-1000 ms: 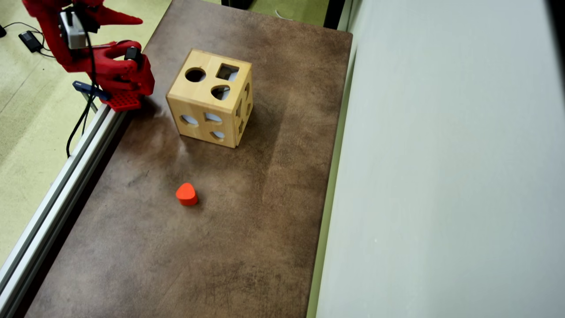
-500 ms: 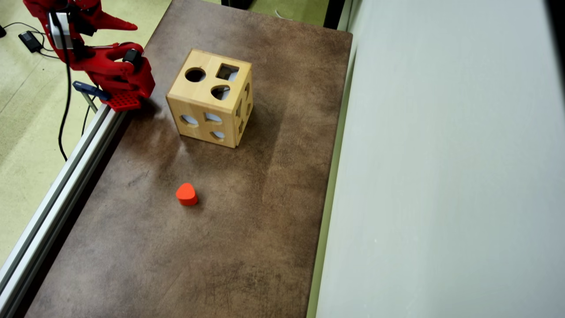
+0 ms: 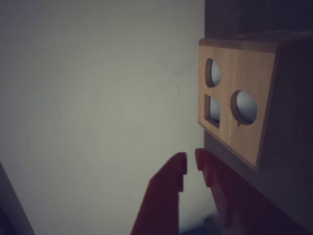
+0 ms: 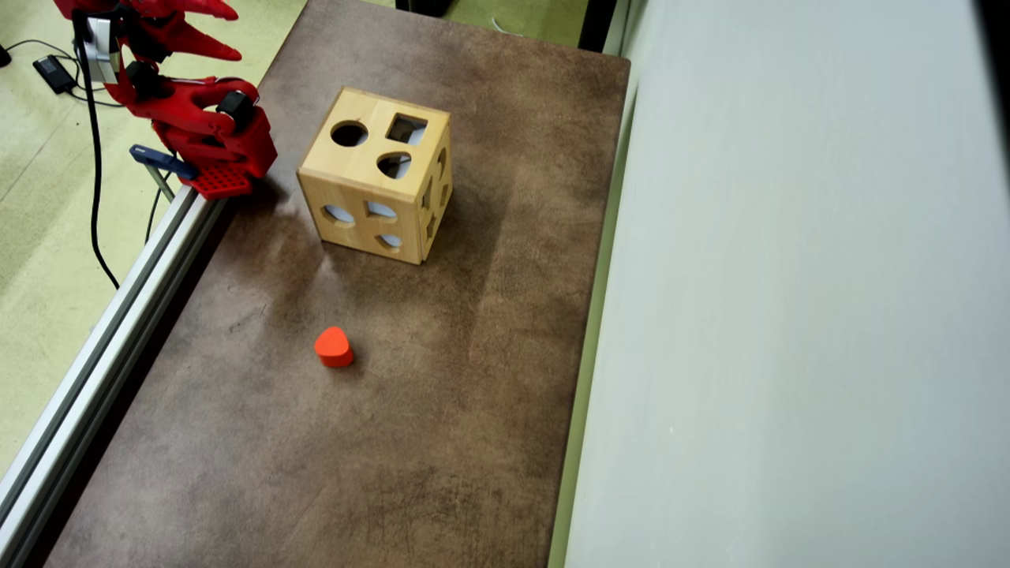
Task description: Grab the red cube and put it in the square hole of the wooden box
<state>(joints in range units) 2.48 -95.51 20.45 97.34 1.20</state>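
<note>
Overhead view: brown table [image 4: 442,410] between green floor [image 4: 47,237] and pale wall [image 4: 789,315].

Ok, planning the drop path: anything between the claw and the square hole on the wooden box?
Nothing visible. In the overhead view the empty claw sits off the table's left edge, the wooden box's top is bare and the square hole uncovered. No red cube shows in either view.

The overhead view's top edge cuts off the arm [image 4: 170,118]; the wooden box [image 3: 239,110] runs past the wrist view's edge.
</note>
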